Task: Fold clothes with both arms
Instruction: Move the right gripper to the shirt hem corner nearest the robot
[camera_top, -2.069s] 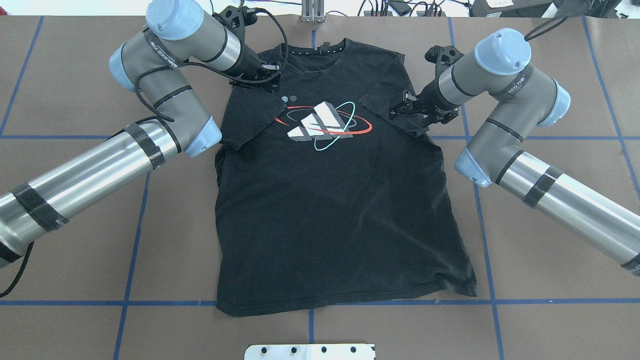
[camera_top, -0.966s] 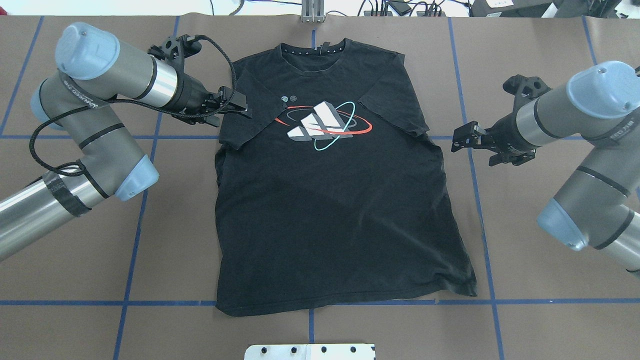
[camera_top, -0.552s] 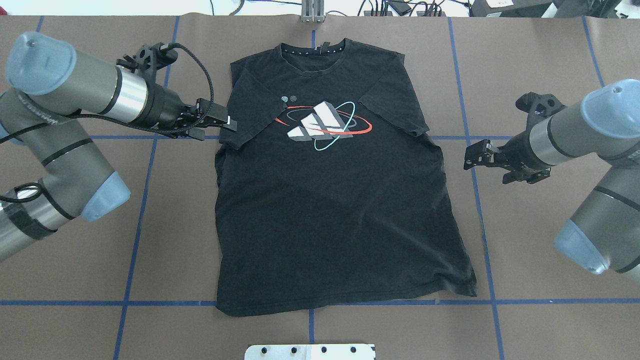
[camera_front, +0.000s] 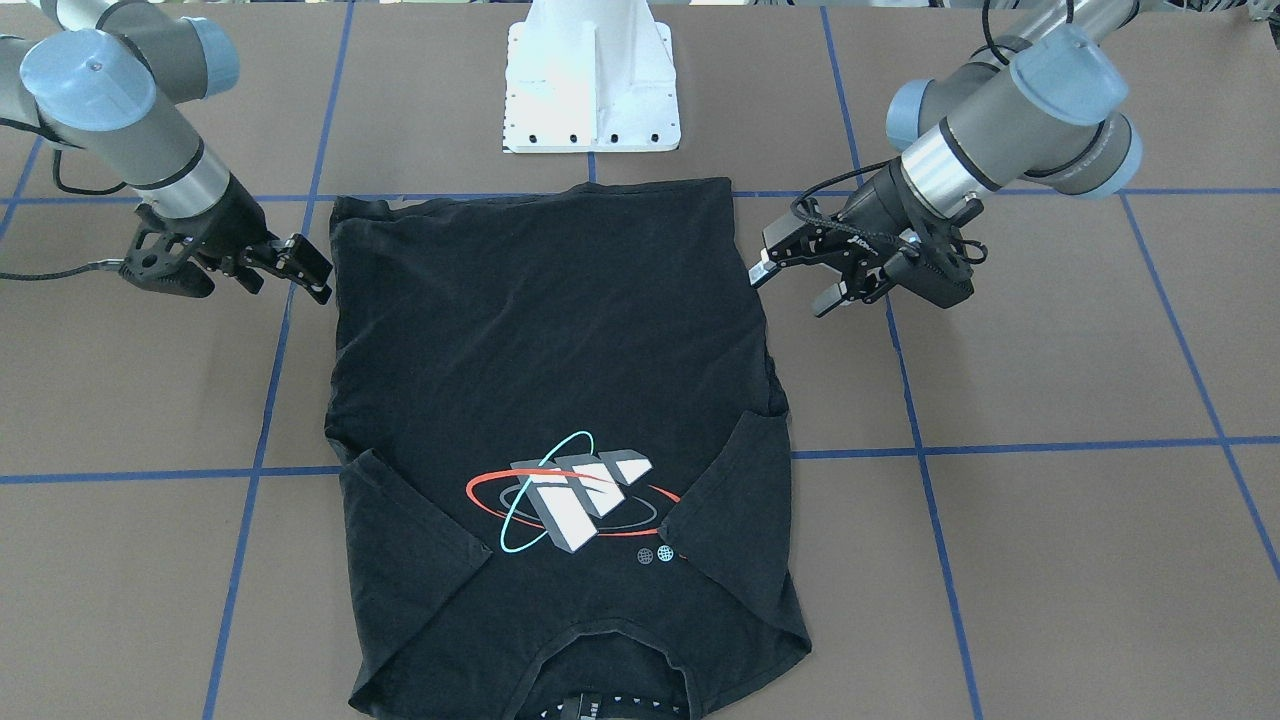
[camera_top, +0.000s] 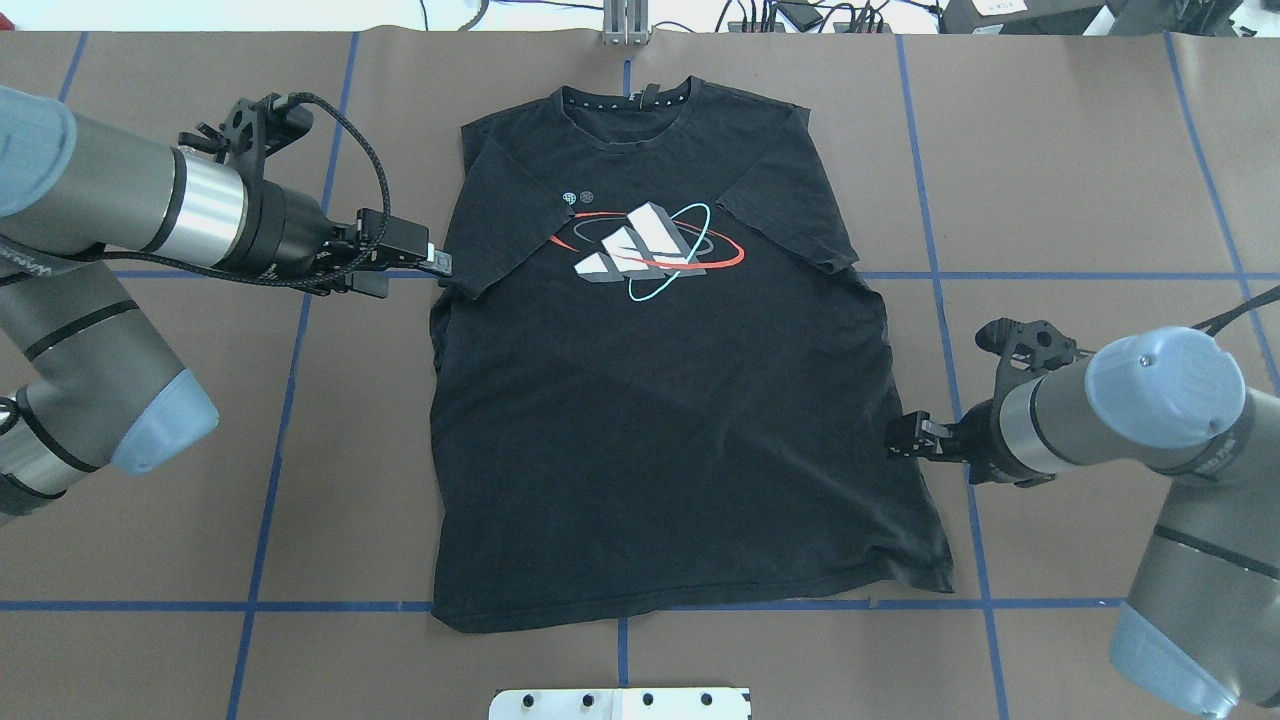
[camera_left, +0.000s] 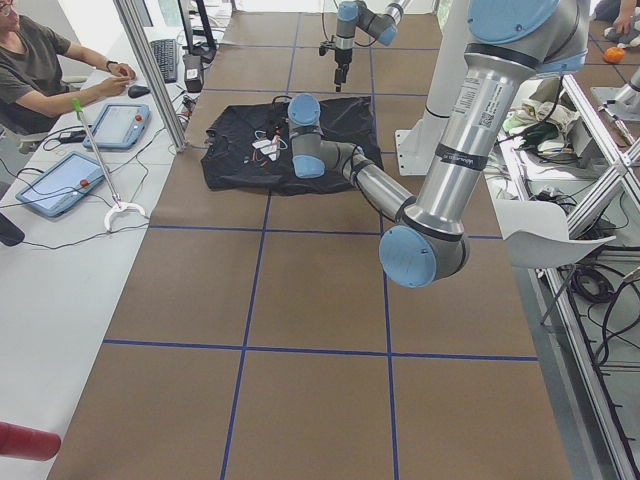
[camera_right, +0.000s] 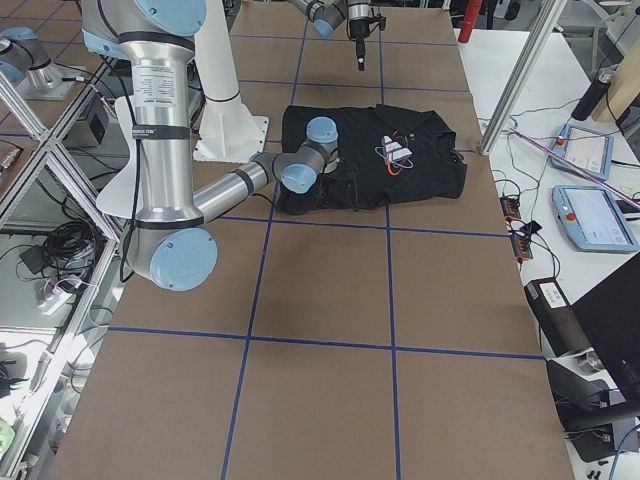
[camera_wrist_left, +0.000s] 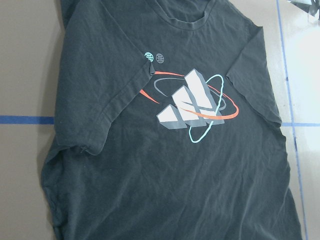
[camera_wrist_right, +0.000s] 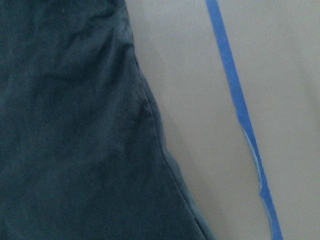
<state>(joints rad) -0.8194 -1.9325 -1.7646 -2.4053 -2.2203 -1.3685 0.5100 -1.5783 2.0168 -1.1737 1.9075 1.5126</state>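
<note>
The black T-shirt lies flat and face up on the brown table, collar at the far side. Both short sleeves are folded in over the chest beside the orbit-ring logo. My left gripper hovers open and empty at the shirt's left edge, by the folded sleeve's corner; the front-facing view shows its fingers spread. My right gripper is open and empty at the shirt's right side edge, below the waist. The left wrist view shows the shirt and its logo. In the right wrist view only the shirt's side edge shows.
The white pedestal base stands just in front of the shirt's hem. Blue tape lines grid the brown table. A metal post and cables sit at the far edge. A person sits at a side desk with tablets.
Both grippers have pulled off the folded-in sleeves and moved outward. The right gripper has travelled toward the robot along the shirt's right edge. The left gripper has drawn back to the left edge.
</note>
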